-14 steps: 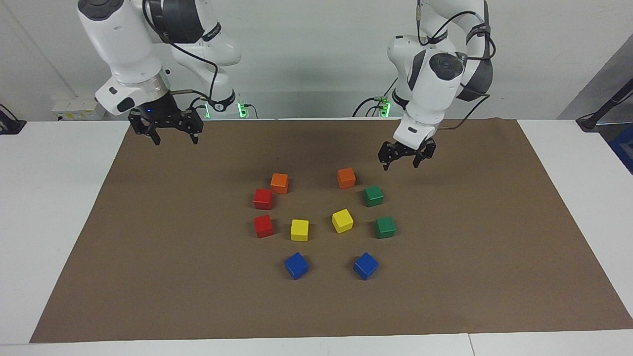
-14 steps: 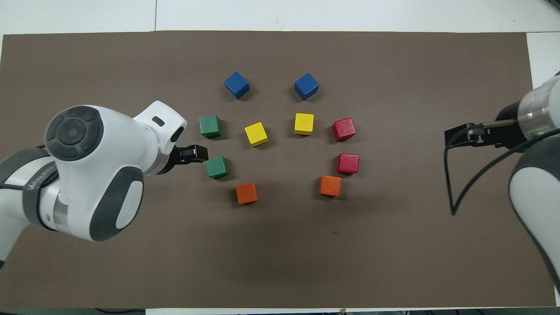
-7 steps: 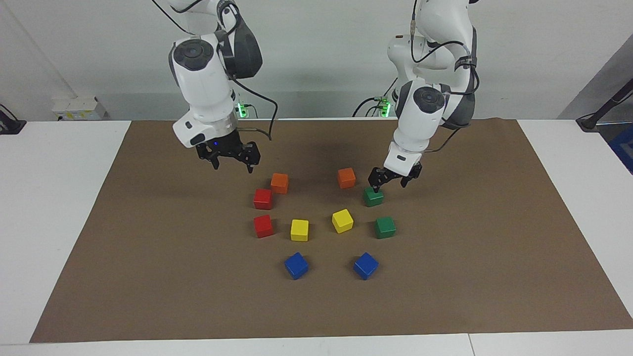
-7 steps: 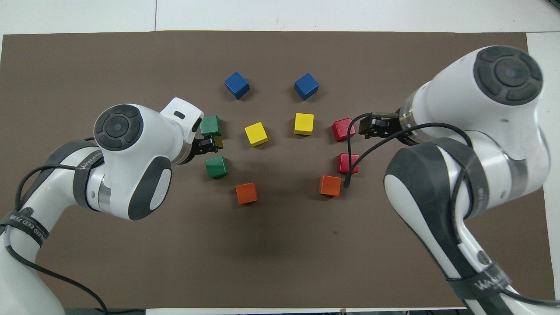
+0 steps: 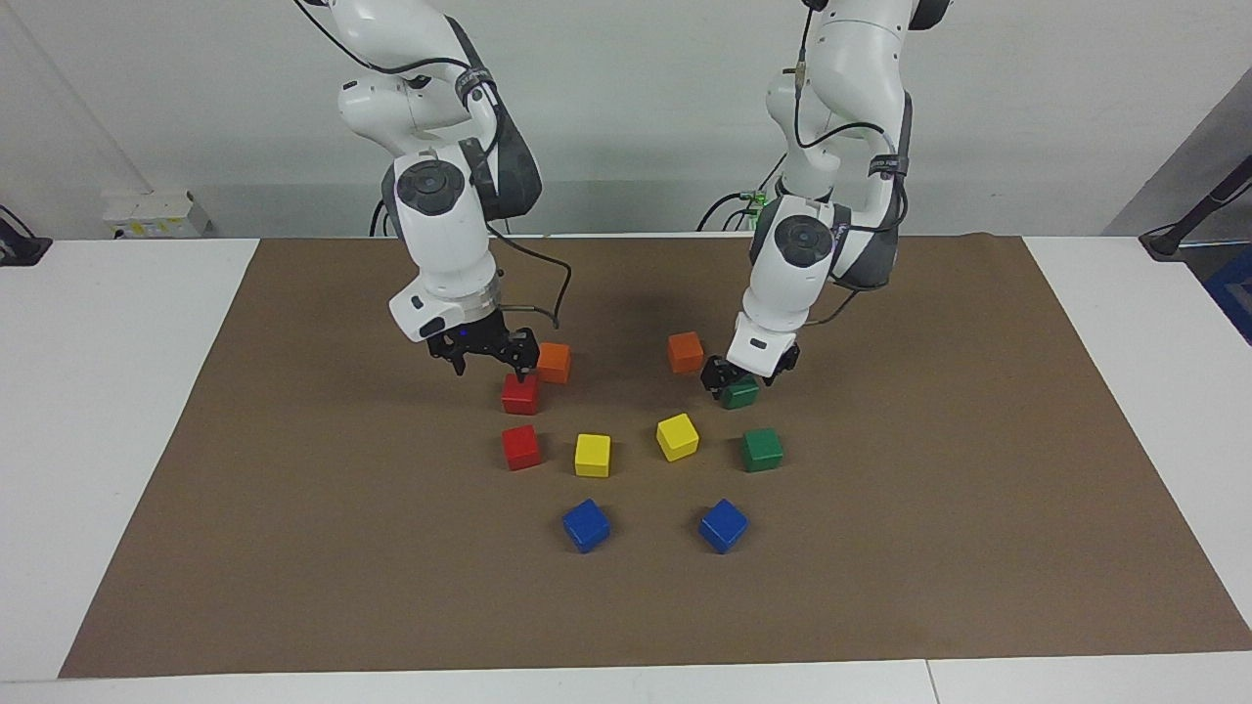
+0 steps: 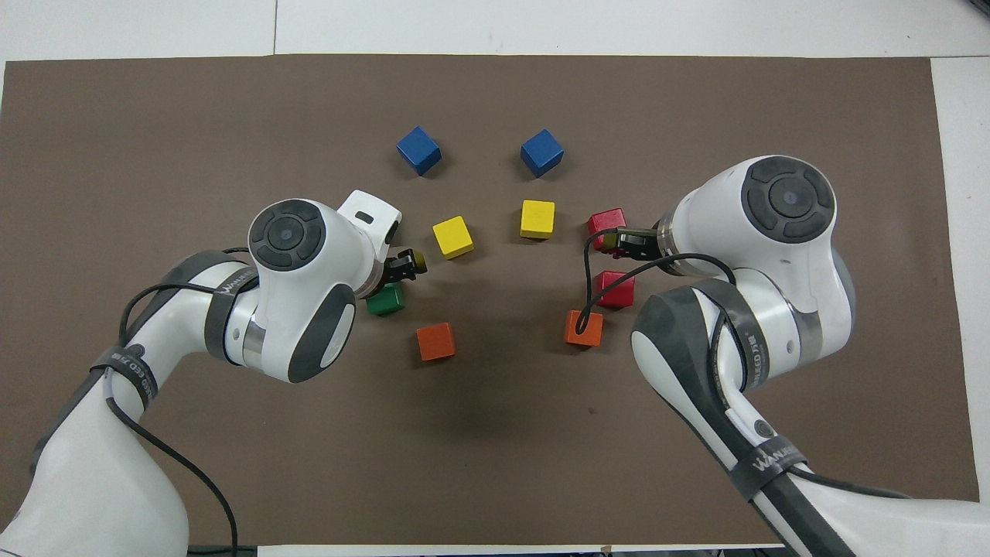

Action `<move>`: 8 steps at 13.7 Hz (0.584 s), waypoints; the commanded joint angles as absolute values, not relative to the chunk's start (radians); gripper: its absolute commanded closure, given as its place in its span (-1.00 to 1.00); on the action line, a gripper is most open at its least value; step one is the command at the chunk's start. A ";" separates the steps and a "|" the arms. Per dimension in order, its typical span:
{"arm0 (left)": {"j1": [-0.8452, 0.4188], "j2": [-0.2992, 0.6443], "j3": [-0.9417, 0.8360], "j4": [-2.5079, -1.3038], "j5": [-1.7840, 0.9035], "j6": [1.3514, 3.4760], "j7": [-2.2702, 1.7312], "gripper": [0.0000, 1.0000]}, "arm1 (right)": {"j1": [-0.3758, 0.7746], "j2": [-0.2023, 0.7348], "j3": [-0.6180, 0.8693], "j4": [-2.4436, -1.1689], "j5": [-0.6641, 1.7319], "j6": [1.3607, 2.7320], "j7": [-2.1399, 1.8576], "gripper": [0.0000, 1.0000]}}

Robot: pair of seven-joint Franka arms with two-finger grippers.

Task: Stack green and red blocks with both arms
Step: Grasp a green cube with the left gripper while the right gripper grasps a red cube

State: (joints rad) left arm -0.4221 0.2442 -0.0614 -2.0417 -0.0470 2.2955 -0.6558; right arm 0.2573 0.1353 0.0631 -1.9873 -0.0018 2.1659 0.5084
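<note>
Two green blocks lie toward the left arm's end: one nearer the robots, one farther, hidden under the arm in the overhead view. Two red blocks lie toward the right arm's end: one nearer, one farther. My left gripper is open and low over the nearer green block, its fingers at the block's top. My right gripper is open, well above the nearer red block, one fingertip over the block's top.
Two orange cubes sit close to the grippers, nearest the robots. Two yellow cubes lie between the red and green pairs. Two blue cubes lie farthest. All rest on a brown mat.
Both arms have swung inward and down: the left gripper onto the nearer green block, the right gripper from the mat's corner toward the nearer red block. No block has moved.
</note>
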 commanded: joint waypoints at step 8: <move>-0.446 0.235 -0.044 -2.112 -0.058 2.344 -0.692 -0.93 | 0.301 0.130 0.064 -2.147 0.006 2.361 0.529 -1.00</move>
State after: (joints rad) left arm -0.4281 0.2506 -0.0588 -2.0776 -0.0470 2.3085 -0.6751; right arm 0.2963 0.1392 0.0632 -2.0981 -0.0016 2.3023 0.5109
